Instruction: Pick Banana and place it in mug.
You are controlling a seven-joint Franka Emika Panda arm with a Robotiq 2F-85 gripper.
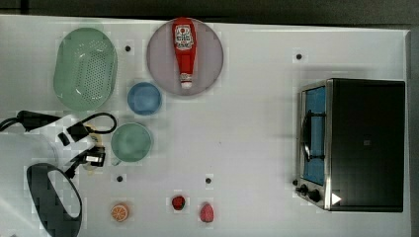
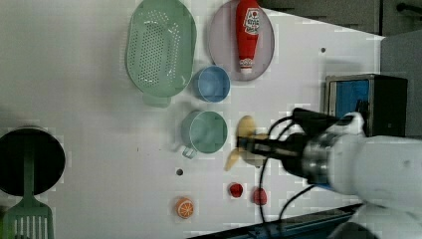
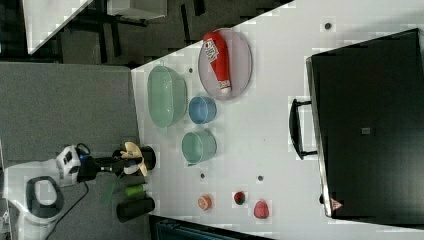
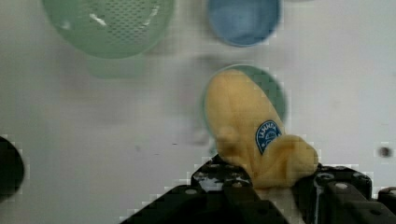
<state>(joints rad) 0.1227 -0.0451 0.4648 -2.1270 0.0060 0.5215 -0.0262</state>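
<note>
**Banana held in the hand beside the mug**

Banana [image 4: 247, 126] sits clamped in the hand [image 4: 261, 186], whose black jaws close on the stem end low in the wrist view while the pale yellow fingers, one with a blue sticker, stick out forward over the mug [image 4: 271, 88]. In the left view the banana [image 2: 245, 130] hangs just right of the mug [image 2: 205, 131], at mid-frame, with the hand [image 2: 249, 146] reaching in from the right. In the top view the hand [image 1: 94, 157] is at the left edge, just left of the mug [image 1: 131, 142].

It looks like a light, hollow or soft toy bunch: probably slightly squashy, matte rather than slippery, and not fragile. The stem end, where it is narrow, seems a sound place to hold; the curved fingers are narrower than the mug's mouth, so they should drop in tip first.

The worktop [image 1: 247, 128] is flat, white and smooth. Close around the mug stand a blue cup [image 1: 144, 98] and a green perforated basket [image 1: 85, 68]; further up lies a ketchup bottle [image 1: 184, 49] on a grey plate [image 1: 207, 54]. An orange slice [image 1: 119, 212] and two red fruits lie along the lower edge, and a toaster oven [image 1: 356, 143] occupies the right side, well apart.
</note>
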